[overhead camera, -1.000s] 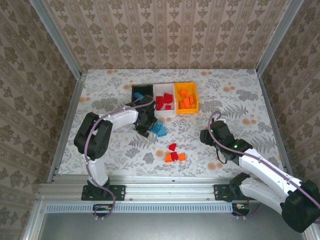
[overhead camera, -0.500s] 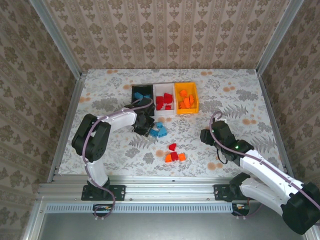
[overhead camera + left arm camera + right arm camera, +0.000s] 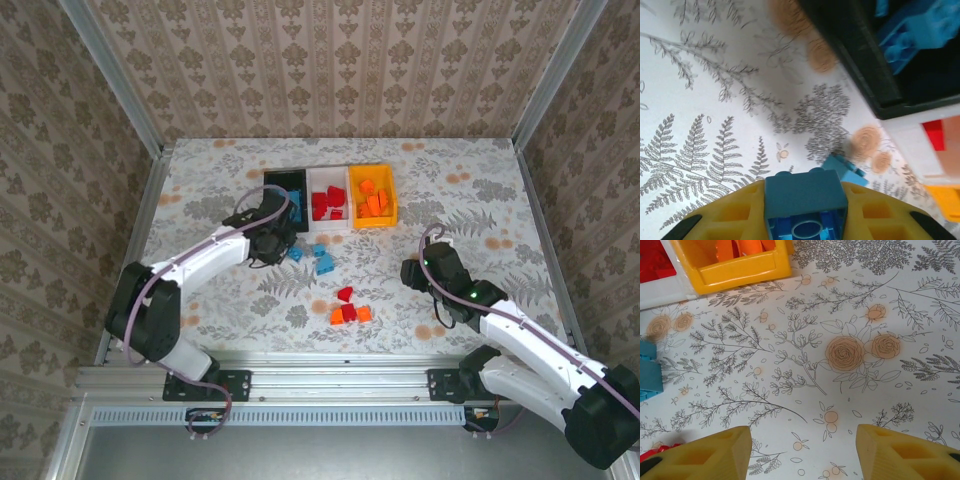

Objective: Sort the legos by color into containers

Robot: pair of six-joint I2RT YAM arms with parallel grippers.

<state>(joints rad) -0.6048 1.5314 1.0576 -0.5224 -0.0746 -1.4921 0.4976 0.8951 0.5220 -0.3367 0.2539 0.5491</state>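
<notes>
Now: left hand (image 3: 276,244) pinches a blue brick (image 3: 805,202) beside the black bin (image 3: 283,174)

From above, the left hand sits at about nine o'clock from the middle of the desk (image 3: 470,170), just at six o'clock of the black bin. In the left wrist view its yellow fingers (image 3: 725,217) press on both sides of the blue brick, whose hollow underside faces the camera. The black bin lies at two o'clock in that view, with other blue pieces (image 3: 912,35) inside. One loose blue piece (image 3: 842,169) rests on the desk just beyond the held brick.

The three bins stand in a row at twelve o'clock of the desk. Touching the black bin is the white bin (image 3: 328,227), which holds red bricks (image 3: 328,203). Next comes the orange-yellow bin (image 3: 372,222), which holds orange bricks (image 3: 372,200).

At six o'clock of the white bin, loose blue bricks (image 3: 324,264) lie on the desk. Nearer the arms, a small heap of red and orange bricks (image 3: 348,313) sits at six o'clock of the desk's middle.

The right hand (image 3: 412,272) hangs at four o'clock, well apart from the heap. Its fingers (image 3: 710,455) are part open over bare patterned desk with nothing between them. In the right wrist view the orange-yellow bin is at eleven o'clock.
</notes>
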